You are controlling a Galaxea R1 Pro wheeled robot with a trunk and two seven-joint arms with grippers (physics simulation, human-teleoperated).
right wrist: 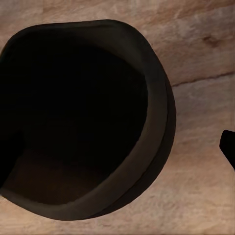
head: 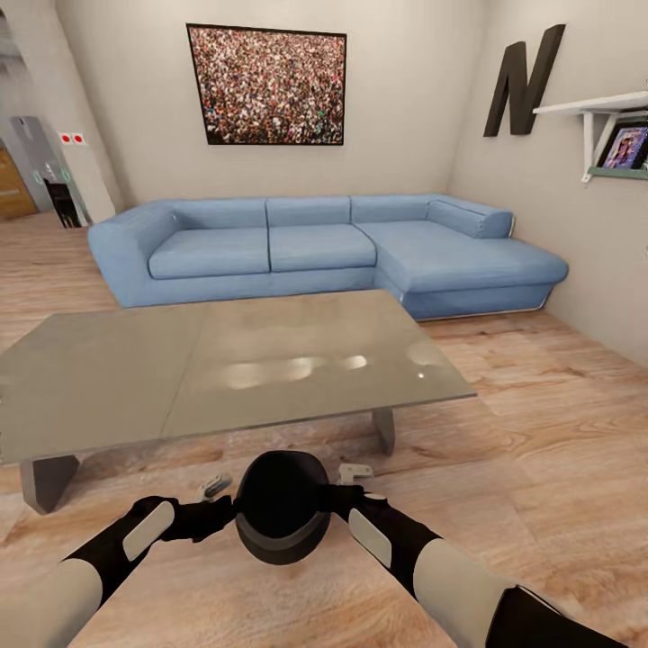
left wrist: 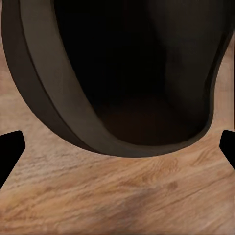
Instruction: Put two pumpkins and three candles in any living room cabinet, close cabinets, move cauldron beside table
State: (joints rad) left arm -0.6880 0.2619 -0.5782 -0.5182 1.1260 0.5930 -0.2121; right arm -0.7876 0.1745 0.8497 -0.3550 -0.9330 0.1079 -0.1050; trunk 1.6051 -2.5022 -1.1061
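**Cauldron held between both arms in front of the grey table**

You are looking over a wooden floor (head: 549,405) toward a blue corner sofa (head: 324,247) against the far wall, with a framed crowd picture (head: 267,85) above it.

Starting on the left, your left gripper (head: 213,490) is sitting against the left side of the cauldron (head: 281,506). In the left wrist view its two dark fingertips (left wrist: 11,149) are standing wide apart at either edge, with the cauldron's rim (left wrist: 93,132) and dark hollow lying between and beyond them; you cannot tell whether the fingers are actually bearing on the pot.

In the middle, the cauldron is showing its wide mouth toward you, above the floor boards, just on your side of the near edge of the table (head: 108,378), close to the table's near right leg (head: 384,430).

On the right, your right gripper (head: 354,475) is meeting the cauldron's right side. The right wrist view is giving you both dark fingertips (right wrist: 228,147), wide apart at either edge, the left one over the pot's dark hollow, so the gripper is wide open.
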